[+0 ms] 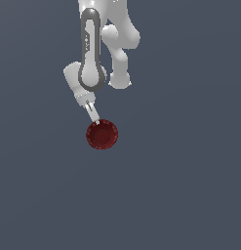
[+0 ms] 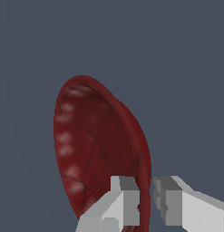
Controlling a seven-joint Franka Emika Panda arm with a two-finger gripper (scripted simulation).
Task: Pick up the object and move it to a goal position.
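The small round dark red speckled bowl (image 1: 102, 134) hangs just below the white arm in the exterior view. My gripper (image 1: 97, 119) meets it at its upper rim. In the wrist view the bowl (image 2: 93, 145) fills the middle, its glossy inside facing the camera side. My gripper (image 2: 146, 197) is shut on the bowl's thin rim: one finger (image 2: 124, 199) lies inside the bowl, the other finger (image 2: 170, 199) outside its wall.
The white Panda arm (image 1: 92, 53) reaches down from the top of the exterior view. A plain dark grey-blue surface (image 1: 190, 185) lies all around. No other objects show.
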